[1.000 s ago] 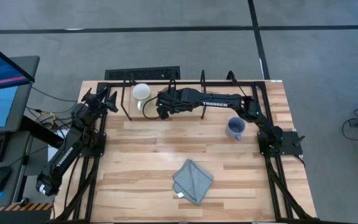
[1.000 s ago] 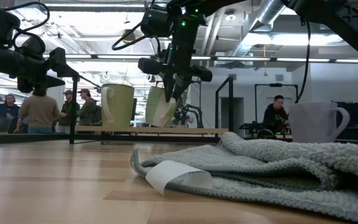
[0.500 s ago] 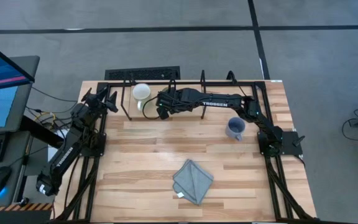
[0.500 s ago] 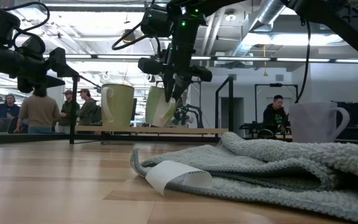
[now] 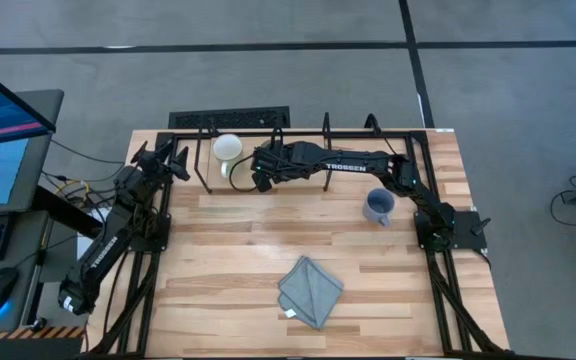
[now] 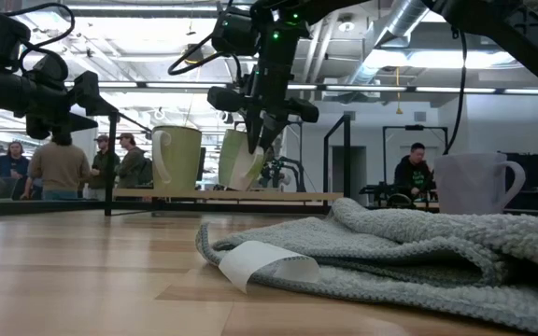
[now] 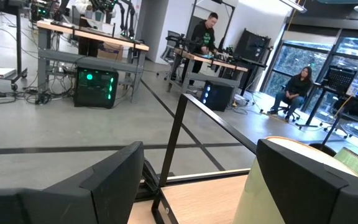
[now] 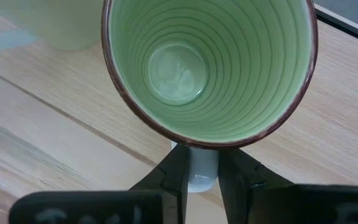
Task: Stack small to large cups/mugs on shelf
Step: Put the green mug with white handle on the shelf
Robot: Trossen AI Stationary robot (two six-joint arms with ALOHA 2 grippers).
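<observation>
The low shelf of light wooden board and thin black metal frame (image 5: pixel 298 131) ran along the far edge of the table, and one mug was already on it: the white, cream-sided handled mug (image 5: pixel 228 147) stood upright on the board near its left end. So one of three was placed.

The second was mid-way. The right gripper (image 8: pixel 195 180) was pinched narrow on the handle of the mug with the ribbed green inside, dark rim and pale outside (image 8: pixel 209 65), carrying it just beside the white mug. In the low view that green-lined mug (image 6: pixel 241 161) hung tilted, with its base seemingly a little above the shelf board, though from that angle it was hard to be sure it was not touching. In the right wrist view the pale wood lay below the mug and the white mug's side showed close at one corner. It was therefore over or at the shelf but not yet released.

The third, the blue-grey handled mug (image 5: pixel 378 206), stood untouched on the tabletop on the right side, well apart from the shelf. The folded grey-blue cloth (image 5: pixel 310 291) lay near the front of the table.

The left gripper (image 5: pixel 168 160) waited with its jaws wide and empty near the shelf's left end.

Left to do, as I judged it: set the green-lined mug down, then fetch the blue-grey one.
</observation>
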